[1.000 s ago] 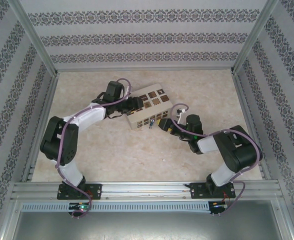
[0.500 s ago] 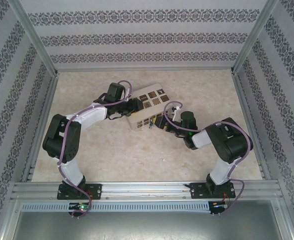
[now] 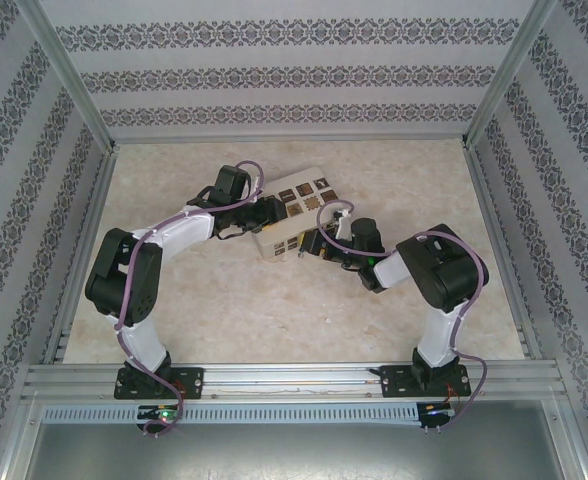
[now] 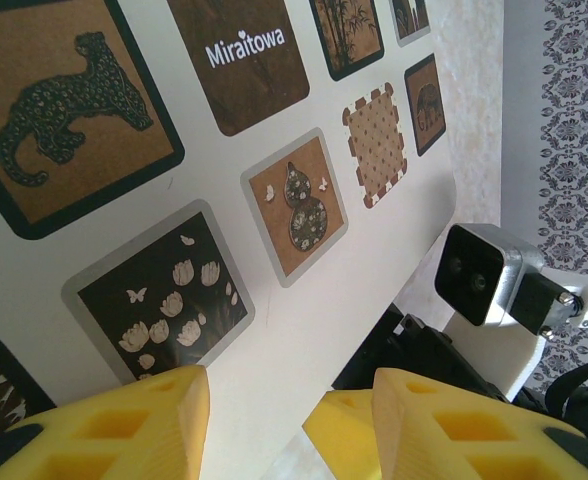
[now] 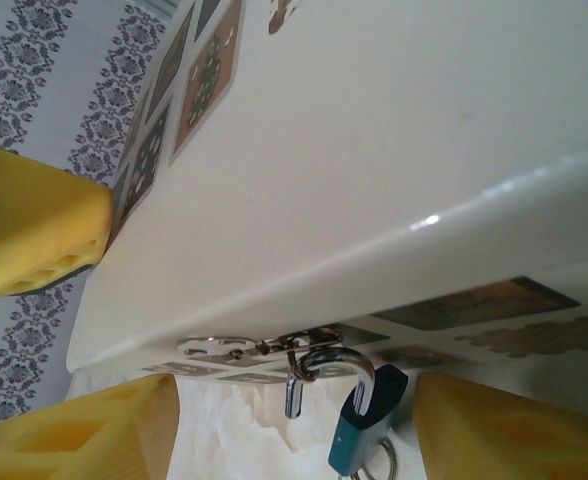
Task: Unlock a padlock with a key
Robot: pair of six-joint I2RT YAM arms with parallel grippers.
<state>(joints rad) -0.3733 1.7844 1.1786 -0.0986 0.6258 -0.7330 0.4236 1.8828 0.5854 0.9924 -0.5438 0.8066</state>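
Padlock (image 5: pixel 359 435) approach, already unlocked.
Right gripper (image 5: pixel 294 440) open astride padlock hanging at box (image 5: pixel 374 150); left gripper (image 4: pixel 289 430) at box, grip unclear. Next: fine pinch on key.

We've got striped, floral-patterned walls (image 3: pixel 274 75) left, right and far, a beige marbled worktop (image 3: pixel 224 320), and an aluminium rail (image 3: pixel 294 378) along the near edge. Bright, even lighting.
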